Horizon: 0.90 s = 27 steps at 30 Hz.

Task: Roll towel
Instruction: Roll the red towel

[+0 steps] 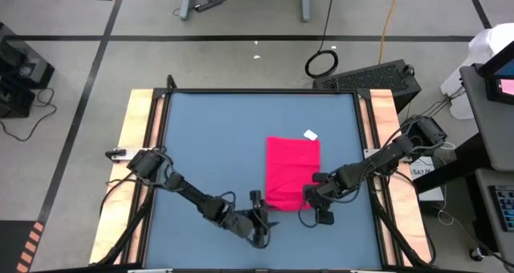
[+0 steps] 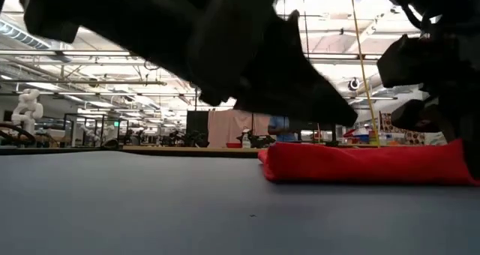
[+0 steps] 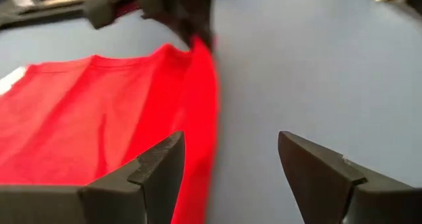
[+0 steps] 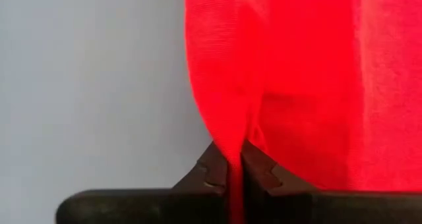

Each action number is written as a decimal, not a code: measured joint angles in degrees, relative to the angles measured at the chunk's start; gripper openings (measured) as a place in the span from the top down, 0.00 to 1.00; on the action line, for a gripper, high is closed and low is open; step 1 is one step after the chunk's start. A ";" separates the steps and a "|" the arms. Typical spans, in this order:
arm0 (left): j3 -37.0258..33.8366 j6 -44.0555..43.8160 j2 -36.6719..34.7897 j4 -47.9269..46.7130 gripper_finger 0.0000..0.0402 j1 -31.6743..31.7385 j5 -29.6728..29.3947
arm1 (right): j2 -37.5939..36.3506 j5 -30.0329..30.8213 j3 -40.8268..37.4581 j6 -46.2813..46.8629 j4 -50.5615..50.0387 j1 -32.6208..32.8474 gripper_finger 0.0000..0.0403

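Jaws of the left gripper (image 3: 227, 178) stand spread, empty, just beside the towel's (image 1: 291, 170) near edge. Those of the right gripper (image 4: 229, 178) pinch its near corner. Folded, it lies right of centre on the blue desk (image 1: 209, 144).

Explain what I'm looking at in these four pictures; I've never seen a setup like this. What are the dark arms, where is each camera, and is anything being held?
These are two dark robot arms at a blue table. One camera looks straight down, one sits at tabletop height, and one rides on each wrist. On the table lies a bright pinkish-red cloth towel, folded, with a small white tag at its far edge. The right gripper has its jaws shut on a pinch of the towel's near edge. The left gripper stands open just beside that edge, holding nothing. The hall behind the table is only background.
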 joint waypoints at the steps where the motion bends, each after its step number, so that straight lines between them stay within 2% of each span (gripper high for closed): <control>1: 0.00 0.72 0.25 -0.14 0.38 -0.02 -0.98 | 0.00 -0.04 0.00 -0.14 0.49 0.02 0.99; 5: 0.02 3.95 1.65 -0.81 0.38 0.43 -1.31 | -0.02 -1.19 0.00 -0.48 1.46 0.02 0.99; 10: 0.04 7.06 2.94 -0.91 0.38 1.84 1.34 | -0.04 -1.29 0.00 -0.35 1.40 0.02 0.99; 18: 0.13 6.68 4.05 -2.31 0.40 4.27 4.91 | -0.07 -1.12 0.02 -0.20 1.36 0.04 0.99; 22: 0.22 4.47 4.05 -3.30 0.50 4.87 5.41 | -0.07 -1.09 0.02 -0.46 1.38 0.05 0.99; 27: 0.24 -1.94 4.05 -5.64 0.68 6.52 5.58 | -0.09 -1.00 0.28 0.34 1.37 0.85 0.93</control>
